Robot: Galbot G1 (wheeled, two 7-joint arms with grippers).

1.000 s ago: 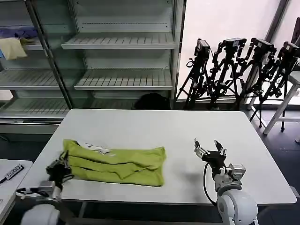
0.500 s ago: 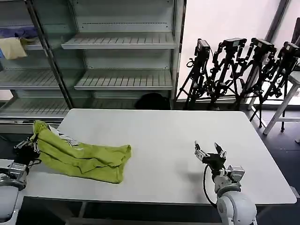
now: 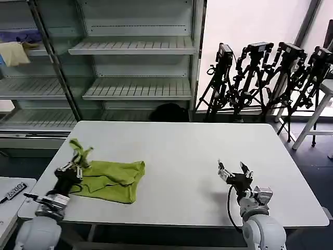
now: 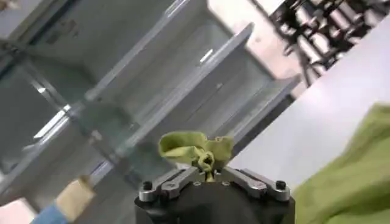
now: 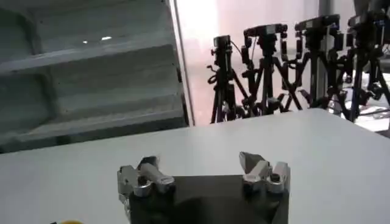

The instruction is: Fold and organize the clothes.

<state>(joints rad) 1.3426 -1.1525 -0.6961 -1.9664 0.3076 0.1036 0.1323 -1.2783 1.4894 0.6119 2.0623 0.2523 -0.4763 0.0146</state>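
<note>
The lime yellow-green T-shirt (image 3: 112, 178) lies bunched on the left part of the white table (image 3: 177, 146). One end of it is lifted off the table and sticks up above my left gripper (image 3: 76, 167), which is shut on that fabric. In the left wrist view the pinched fold of the T-shirt (image 4: 195, 147) bulges out of the left gripper (image 4: 208, 173). My right gripper (image 3: 234, 173) hovers open over the table's front right, well apart from the shirt; in the right wrist view the right gripper (image 5: 201, 172) holds nothing.
Metal shelving (image 3: 135, 47) stands behind the table, with a pale yellow cloth (image 3: 13, 53) and a purple cloth (image 3: 21, 35) on its left shelf. Black tripods (image 3: 260, 78) line the back right. A white side table (image 3: 10, 192) sits at the lower left.
My left gripper swung the shirt's end out past the table's left edge, then back over the table. The shirt went from a long spread band to a shorter bunched heap. The right gripper stayed put.
</note>
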